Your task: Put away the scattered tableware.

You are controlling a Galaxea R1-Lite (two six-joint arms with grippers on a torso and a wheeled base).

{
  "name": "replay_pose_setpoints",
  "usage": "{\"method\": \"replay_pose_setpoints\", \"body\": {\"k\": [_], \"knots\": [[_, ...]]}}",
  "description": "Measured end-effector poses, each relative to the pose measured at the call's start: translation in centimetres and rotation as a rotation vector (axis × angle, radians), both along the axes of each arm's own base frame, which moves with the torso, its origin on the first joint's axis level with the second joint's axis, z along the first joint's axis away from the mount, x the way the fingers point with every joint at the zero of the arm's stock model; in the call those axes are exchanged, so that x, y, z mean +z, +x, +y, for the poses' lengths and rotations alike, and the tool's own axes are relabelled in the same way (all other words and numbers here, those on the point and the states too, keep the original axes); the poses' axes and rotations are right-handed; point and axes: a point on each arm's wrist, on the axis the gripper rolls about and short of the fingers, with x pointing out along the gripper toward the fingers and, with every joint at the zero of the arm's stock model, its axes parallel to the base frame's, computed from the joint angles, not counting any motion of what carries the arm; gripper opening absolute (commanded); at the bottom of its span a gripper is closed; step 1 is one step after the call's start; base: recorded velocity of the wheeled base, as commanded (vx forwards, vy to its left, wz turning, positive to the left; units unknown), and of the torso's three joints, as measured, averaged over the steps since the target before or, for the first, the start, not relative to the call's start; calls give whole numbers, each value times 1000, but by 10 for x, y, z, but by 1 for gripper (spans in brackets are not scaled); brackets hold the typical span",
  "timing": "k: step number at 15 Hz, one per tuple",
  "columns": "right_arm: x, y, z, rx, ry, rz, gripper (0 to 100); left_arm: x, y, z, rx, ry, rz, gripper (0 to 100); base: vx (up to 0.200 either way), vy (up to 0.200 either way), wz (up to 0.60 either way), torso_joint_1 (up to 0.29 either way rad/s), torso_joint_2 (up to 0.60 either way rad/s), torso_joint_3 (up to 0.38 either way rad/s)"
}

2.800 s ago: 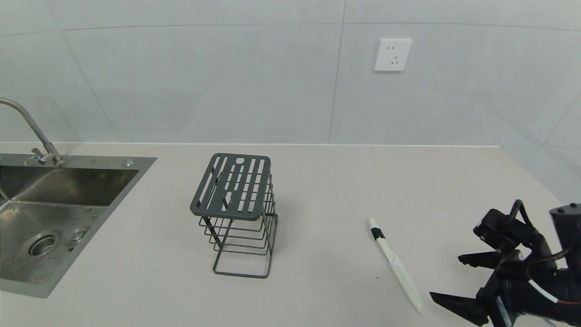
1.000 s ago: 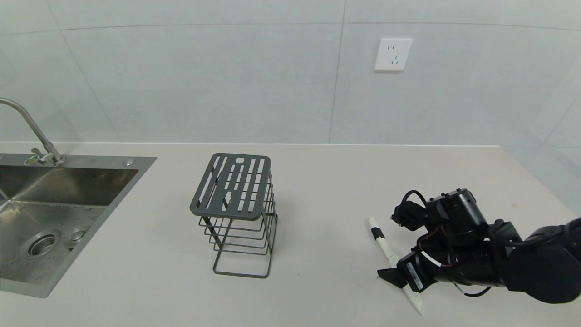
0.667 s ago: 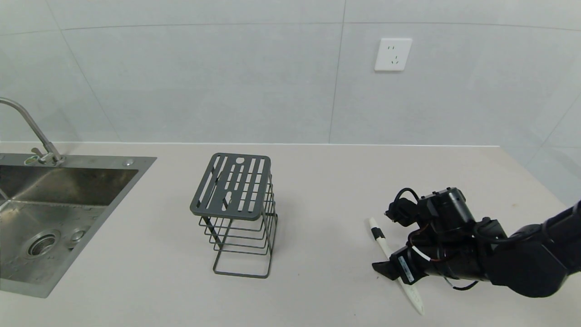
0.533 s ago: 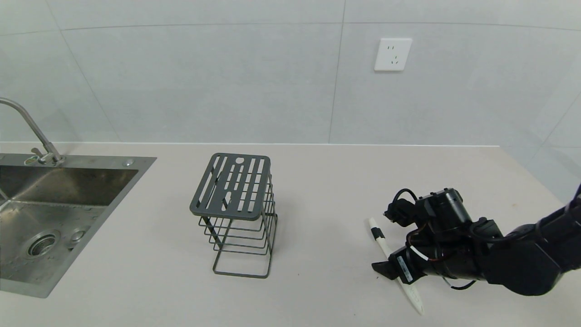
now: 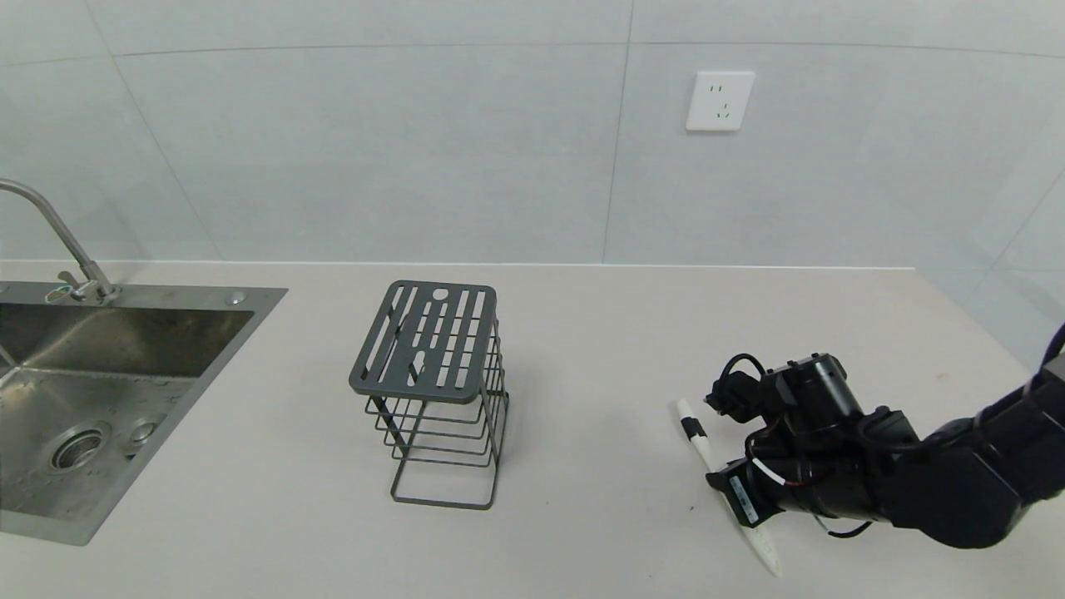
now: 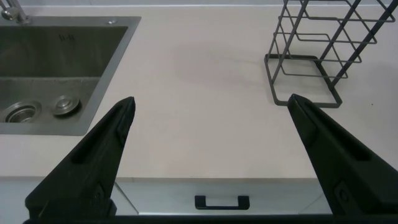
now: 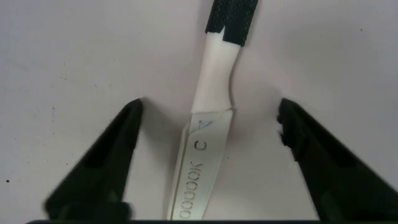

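Knife: a white knife [image 5: 700,445] with a black band on its handle lay flat on the bench [image 5: 599,333], on the robot's right. Its handle end pointed toward the wall and its blade toward the near edge.
Right pincer: the right pincer [image 7: 210,112] was closing and sat low over the knife, one finger on each side of the place where handle meets blade. A gap of bare bench showed between each finger and the knife.
Left pincer: the left pincer [image 6: 211,102] was released and held nothing, hovering over the bench's near edge.
Rack: a dark wire knife rack [image 5: 424,343] with a slotted top plate stood upright mid-bench, well apart from the knife.
Sink: a steel sink [image 5: 150,293] was set into the bench on the robot's left, with a faucet [image 5: 52,223] at its back rim.
Wall: a white socket [image 5: 720,100] sat on the tiled wall.
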Motion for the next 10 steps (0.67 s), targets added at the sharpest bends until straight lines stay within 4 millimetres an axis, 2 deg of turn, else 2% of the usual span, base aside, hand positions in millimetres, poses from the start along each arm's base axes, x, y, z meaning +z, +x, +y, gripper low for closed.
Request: {"method": "replay_pose_setpoints", "body": {"k": [3,5,10], "knots": [[-6,-2,-1,-4,-19,9,0,0,0,0,0,-6,-1,100,0,0,0,0,0,0],[0,-1,0,2,-19,3,0,0,0,0,-1,-6,-2,100,0,0,0,0,0,0],[34,-10,3,29,33,-103,0,0,0,0,-7,-9,-3,100,0,0,0,0,0,0]]}}
